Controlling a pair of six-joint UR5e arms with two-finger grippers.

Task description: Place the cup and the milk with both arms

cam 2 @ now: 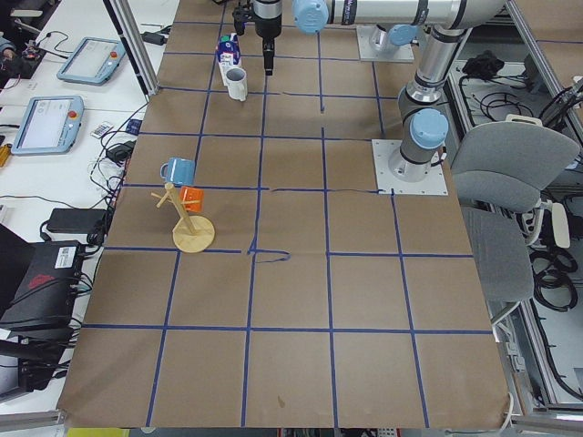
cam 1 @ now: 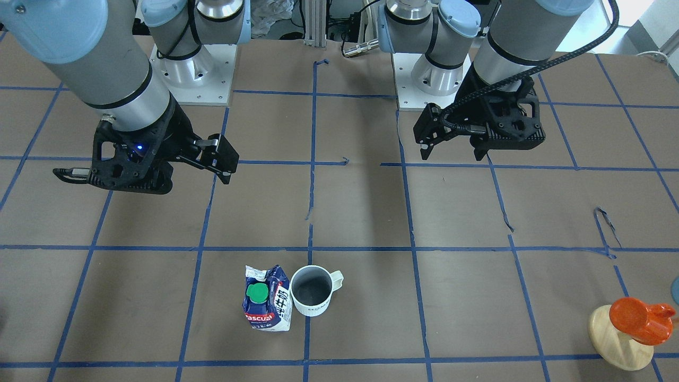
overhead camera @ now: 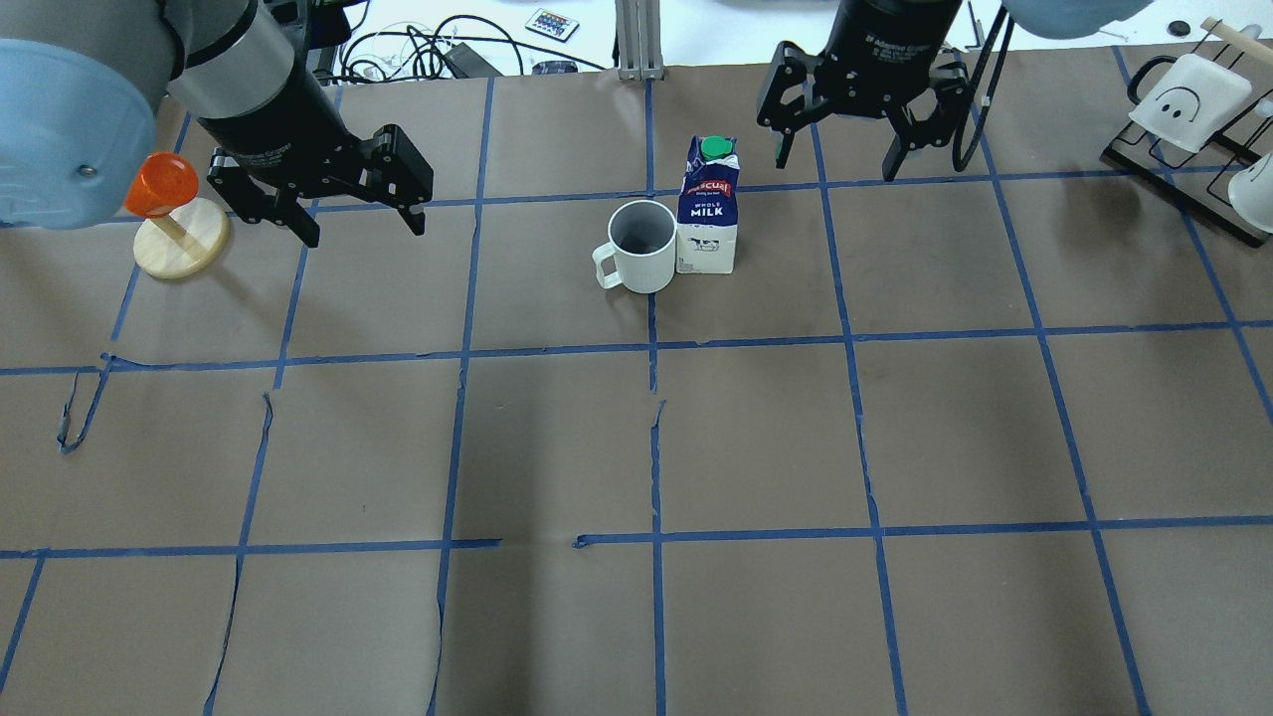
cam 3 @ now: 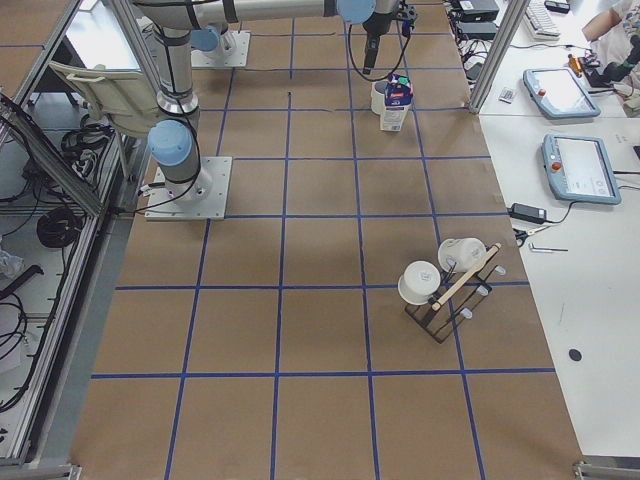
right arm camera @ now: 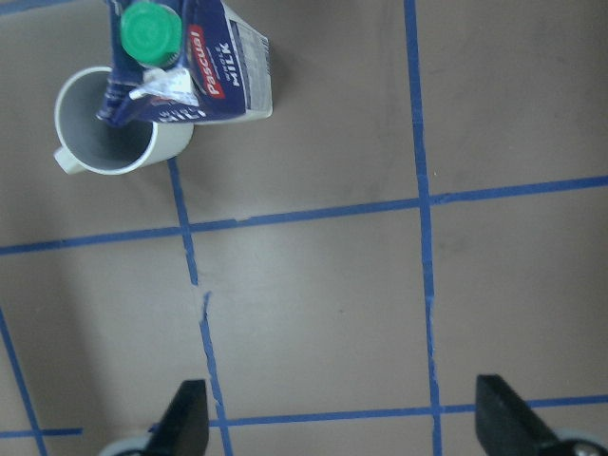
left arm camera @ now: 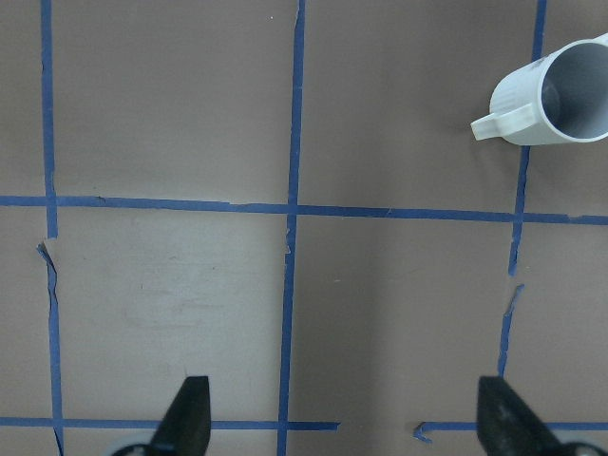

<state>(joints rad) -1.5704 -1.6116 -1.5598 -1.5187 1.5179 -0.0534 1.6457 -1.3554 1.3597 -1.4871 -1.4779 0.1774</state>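
Observation:
The white cup (cam 1: 313, 291) stands upright on the brown table, touching the blue-and-white milk carton (cam 1: 268, 305) with its green cap. In the overhead view the cup (overhead camera: 641, 247) is left of the milk (overhead camera: 708, 214). My left gripper (overhead camera: 360, 221) is open and empty, raised, well to the cup's left. My right gripper (overhead camera: 840, 159) is open and empty, raised, right of the milk. The left wrist view shows the cup (left arm camera: 560, 90) at top right. The right wrist view shows the milk (right arm camera: 195, 66) and the cup (right arm camera: 109, 133) at top left.
A wooden mug tree (overhead camera: 179, 244) with an orange cup (overhead camera: 161, 184) stands at the far left, close to my left gripper. A black rack with white mugs (overhead camera: 1188, 109) stands at the far right. Blue tape lines cross the table.

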